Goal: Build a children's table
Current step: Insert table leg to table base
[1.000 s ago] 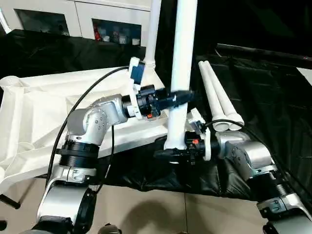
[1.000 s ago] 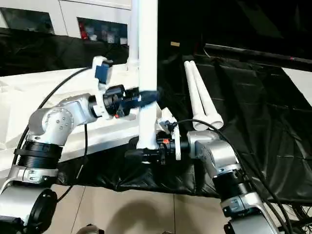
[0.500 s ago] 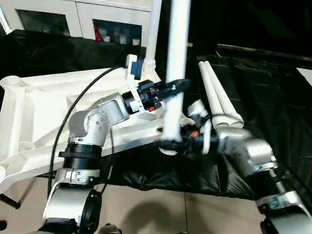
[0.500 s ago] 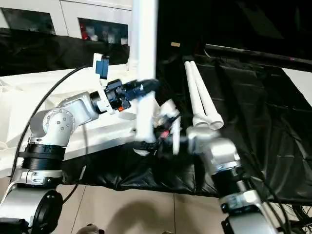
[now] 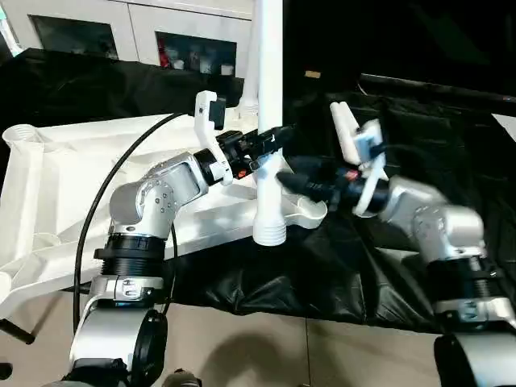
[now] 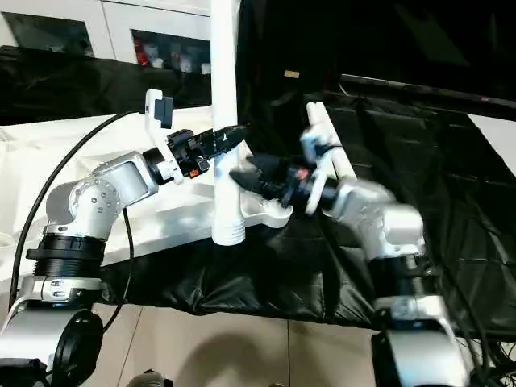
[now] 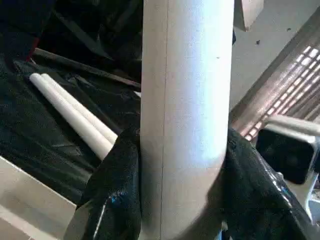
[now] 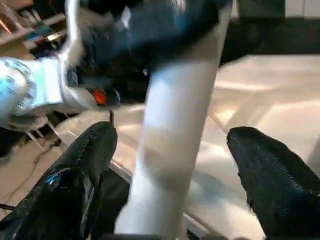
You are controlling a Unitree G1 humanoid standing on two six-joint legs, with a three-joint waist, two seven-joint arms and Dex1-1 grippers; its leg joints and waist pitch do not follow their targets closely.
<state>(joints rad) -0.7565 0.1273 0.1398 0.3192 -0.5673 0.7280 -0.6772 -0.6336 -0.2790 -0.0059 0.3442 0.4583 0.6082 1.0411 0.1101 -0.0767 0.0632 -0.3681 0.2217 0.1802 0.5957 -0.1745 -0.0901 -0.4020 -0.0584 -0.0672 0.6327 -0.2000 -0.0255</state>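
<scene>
My left gripper (image 5: 272, 143) is shut on a white tubular leg (image 5: 270, 81) and holds it upright. The leg's flared lower end (image 5: 270, 233) hangs free just in front of the near corner socket (image 5: 305, 213) of the upturned white table top (image 5: 72, 177). My right gripper (image 5: 292, 179) stands open to the right of the leg, its fingers (image 8: 75, 185) spread wide and apart from the leg (image 8: 175, 130). In the left wrist view both fingers (image 7: 115, 190) press against the leg (image 7: 185, 100). A second leg (image 5: 250, 81) stands in the far corner behind it.
Two more legs (image 7: 70, 112) lie side by side on the black cover (image 5: 419, 137) of the work table, behind my right arm. White cabinets (image 5: 121, 32) line the back wall. The tiled floor (image 5: 242, 347) shows below the work table's near edge.
My right gripper has let go of the leg's lower end, opened wider and drawn back up and to the right. My left gripper has carried the leg a little leftward.
</scene>
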